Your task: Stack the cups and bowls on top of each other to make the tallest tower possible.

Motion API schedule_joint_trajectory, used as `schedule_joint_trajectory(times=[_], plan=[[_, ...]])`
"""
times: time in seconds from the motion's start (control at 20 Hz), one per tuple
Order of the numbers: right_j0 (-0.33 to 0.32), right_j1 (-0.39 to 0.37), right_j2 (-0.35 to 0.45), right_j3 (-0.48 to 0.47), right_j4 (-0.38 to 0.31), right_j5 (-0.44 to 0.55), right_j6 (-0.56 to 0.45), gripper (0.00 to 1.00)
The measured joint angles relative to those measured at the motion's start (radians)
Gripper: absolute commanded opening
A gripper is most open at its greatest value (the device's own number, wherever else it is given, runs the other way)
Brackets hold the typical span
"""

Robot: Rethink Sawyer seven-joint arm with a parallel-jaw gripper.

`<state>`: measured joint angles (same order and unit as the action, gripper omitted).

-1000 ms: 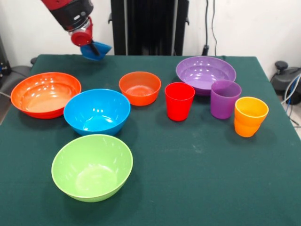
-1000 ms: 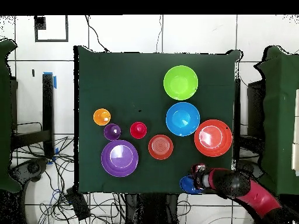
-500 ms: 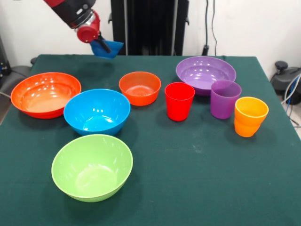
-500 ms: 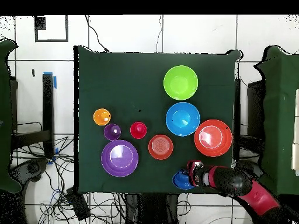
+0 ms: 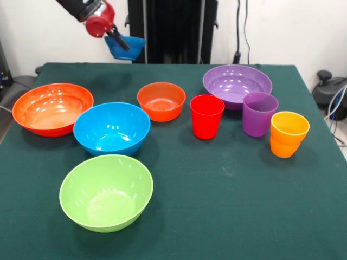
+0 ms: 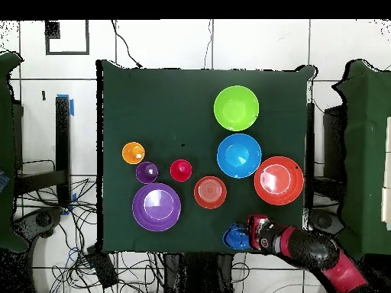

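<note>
Lime green bowl (image 5: 106, 192) sits nearest me, light blue bowl (image 5: 111, 128) just behind it, then wide orange-red bowl (image 5: 52, 108), small orange bowl (image 5: 161, 101) and the red (image 5: 206, 116), purple (image 5: 259, 113) and orange (image 5: 289, 133) cups. Farthest, my gripper (image 5: 119, 41) holds the dark blue bowl (image 5: 127, 47) by its rim, lifted above the table edge (image 5: 81, 66)

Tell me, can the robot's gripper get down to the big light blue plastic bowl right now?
Probably yes. Nothing stands over the deep light blue plastic bowl, but the gripper already holds the small dark blue bowl in the air.
</note>
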<state>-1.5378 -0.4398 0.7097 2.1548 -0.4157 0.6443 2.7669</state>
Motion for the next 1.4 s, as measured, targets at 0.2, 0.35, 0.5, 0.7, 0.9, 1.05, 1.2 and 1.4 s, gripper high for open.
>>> schedule_joint_trajectory(times=[0.2,0.35,0.5,0.7,0.9,1.05,1.2,1.4], plan=[[-0.145,0.044,0.046,0.039,-0.027,0.000,-0.001,0.00],[-0.238,0.081,0.063,0.054,-0.051,0.000,-0.011,0.00],[-0.334,0.127,0.069,0.059,-0.080,0.000,-0.042,0.00],[-0.449,0.188,0.068,0.058,-0.130,0.000,-0.119,0.00],[-0.518,0.238,0.041,0.052,-0.181,0.000,-0.200,0.00],[-0.554,0.284,0.009,0.038,-0.233,0.000,-0.252,0.00],[-0.569,0.320,-0.014,0.021,-0.276,0.000,-0.278,0.00],[-0.571,0.372,-0.033,-0.007,-0.332,-0.019,-0.295,0.00]])
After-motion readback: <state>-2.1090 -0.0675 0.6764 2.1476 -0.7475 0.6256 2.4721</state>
